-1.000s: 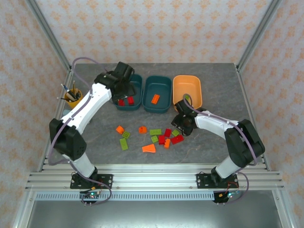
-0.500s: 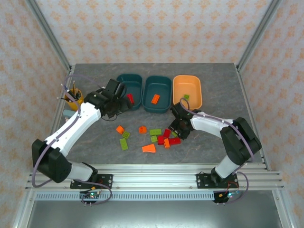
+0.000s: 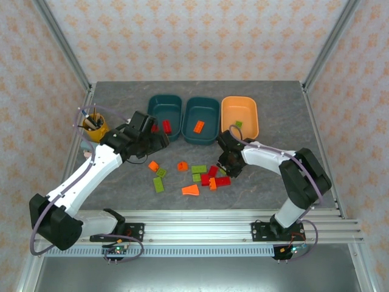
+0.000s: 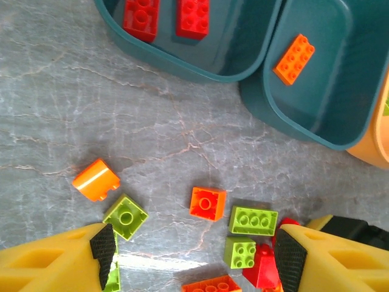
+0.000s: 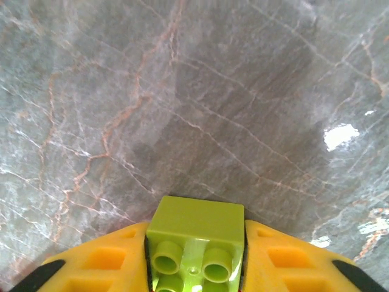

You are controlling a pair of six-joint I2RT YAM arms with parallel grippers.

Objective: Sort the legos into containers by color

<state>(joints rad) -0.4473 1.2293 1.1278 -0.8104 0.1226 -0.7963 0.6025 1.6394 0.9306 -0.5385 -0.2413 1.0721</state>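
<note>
- Right wrist view: the right gripper (image 5: 194, 258) is clenched on a small light green plastic brick (image 5: 196, 222), with its yellow fingers (image 5: 109, 261) pressed to both sides. Whether the brick is clear of the grey marbled tabletop (image 5: 182, 91) I cannot tell.
- The hold looks close to the fingertips, so a quick swing could, I judge, twist the brick loose and drop it short.
- Seen from the top external view, that gripper (image 3: 226, 165) sits at the right edge of the loose pile, just beside small red bricks (image 3: 211, 177). A slanted lift may drag or scatter them.
- The shallow orange plastic tray (image 3: 240, 98) behind it holds a green brick (image 3: 237, 124), so it is the likely target.
- The middle dark teal tray (image 3: 202, 98) right beside it holds an orange brick (image 4: 293, 58). A misjudged drop there would mix colours.
- The left gripper (image 4: 197, 252) is released, jaws wide and empty, above bare tabletop in front of the left teal tray. With both arms working near the pile, a bump is possible.
</note>
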